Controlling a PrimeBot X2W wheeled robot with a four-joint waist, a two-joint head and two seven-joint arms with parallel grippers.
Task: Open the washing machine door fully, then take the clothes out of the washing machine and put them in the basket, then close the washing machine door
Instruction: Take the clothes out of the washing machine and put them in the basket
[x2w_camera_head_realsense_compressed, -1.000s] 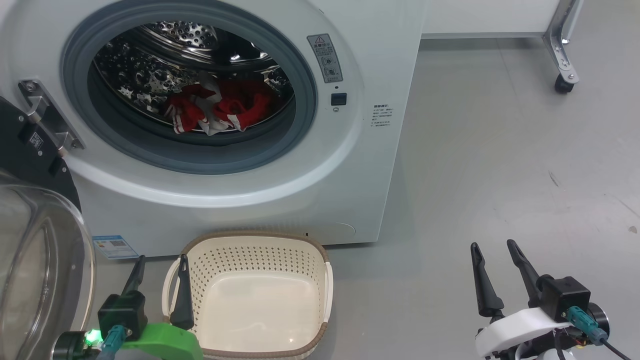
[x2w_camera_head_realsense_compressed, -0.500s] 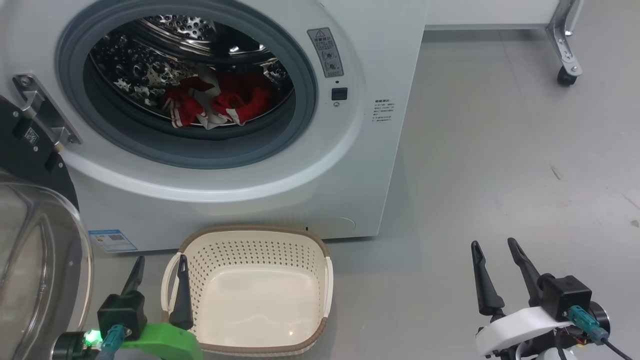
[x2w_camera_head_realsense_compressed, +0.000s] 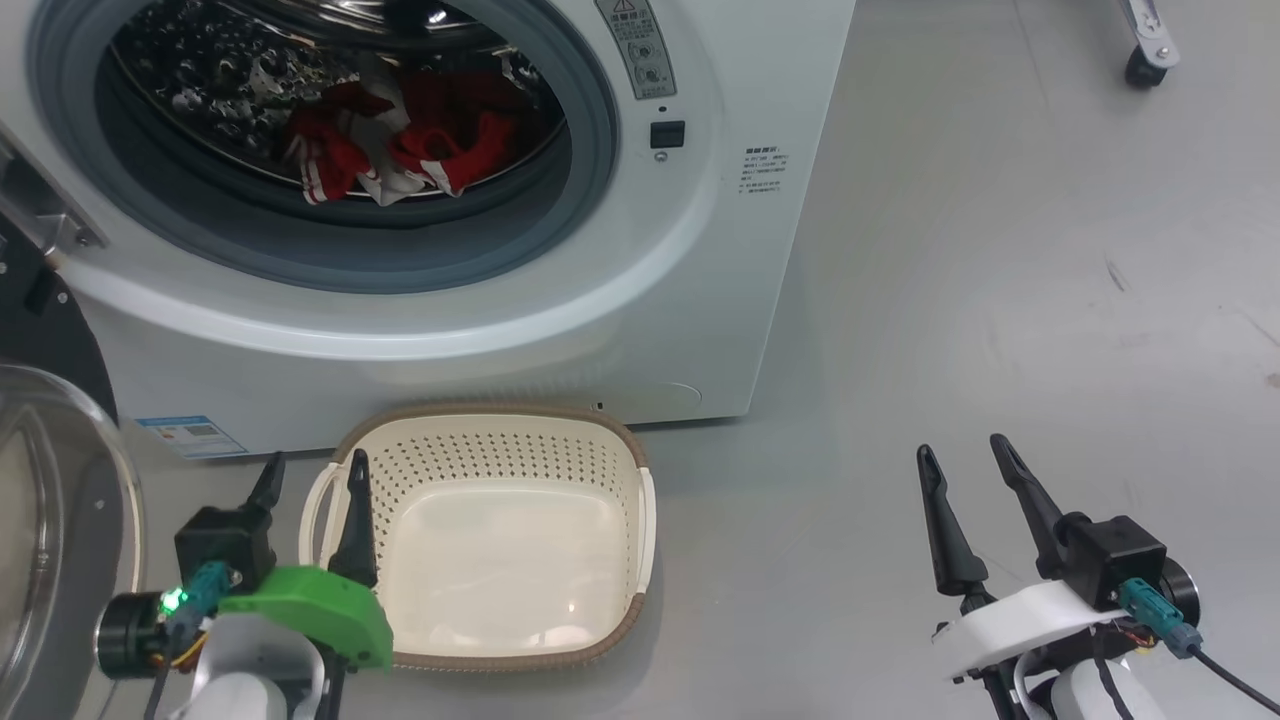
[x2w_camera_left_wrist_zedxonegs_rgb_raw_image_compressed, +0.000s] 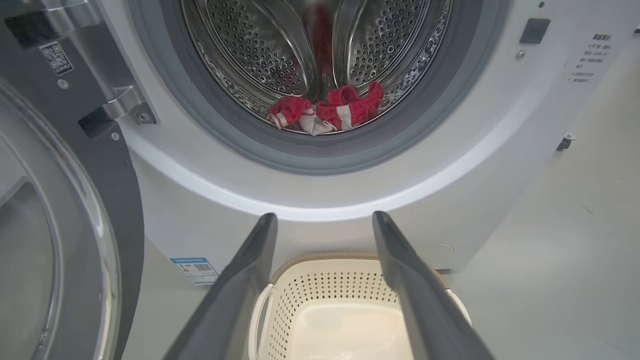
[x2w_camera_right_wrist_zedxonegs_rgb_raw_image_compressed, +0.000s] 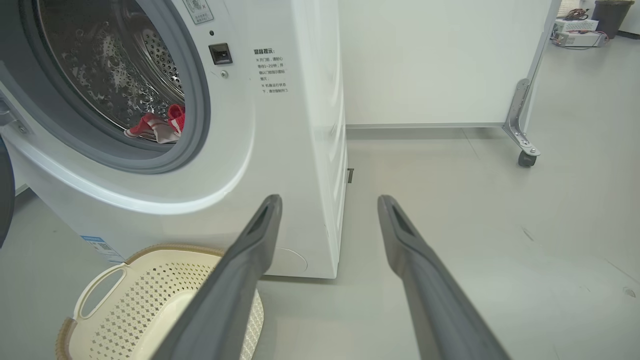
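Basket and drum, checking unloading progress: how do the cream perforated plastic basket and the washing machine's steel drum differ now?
The perforated steel drum holds the red and white clothes; the cream perforated plastic basket is empty. The drum is shiny metal facing forward; the basket is plastic with a brown rim, opening upward. Both are perforated.

Before us the washing machine (x2w_camera_head_realsense_compressed: 600, 300) stands on the floor (x2w_camera_head_realsense_compressed: 950, 300), and the clothes (x2w_camera_head_realsense_compressed: 440, 150) lie at the bottom of its drum (x2w_camera_left_wrist_zedxonegs_rgb_raw_image_compressed: 240, 50), behind the gasket (x2w_camera_head_realsense_compressed: 400, 255). The washing machine door (x2w_camera_head_realsense_compressed: 50, 520) hangs swung out to our left. The basket (x2w_camera_head_realsense_compressed: 490, 410) sits on the floor just before the machine's lower front, below the opening. Our left gripper (x2w_camera_head_realsense_compressed: 315, 462) is at the basket's left side. Our right gripper (x2w_camera_head_realsense_compressed: 962, 447) is well to its right, beyond the machine's right corner.
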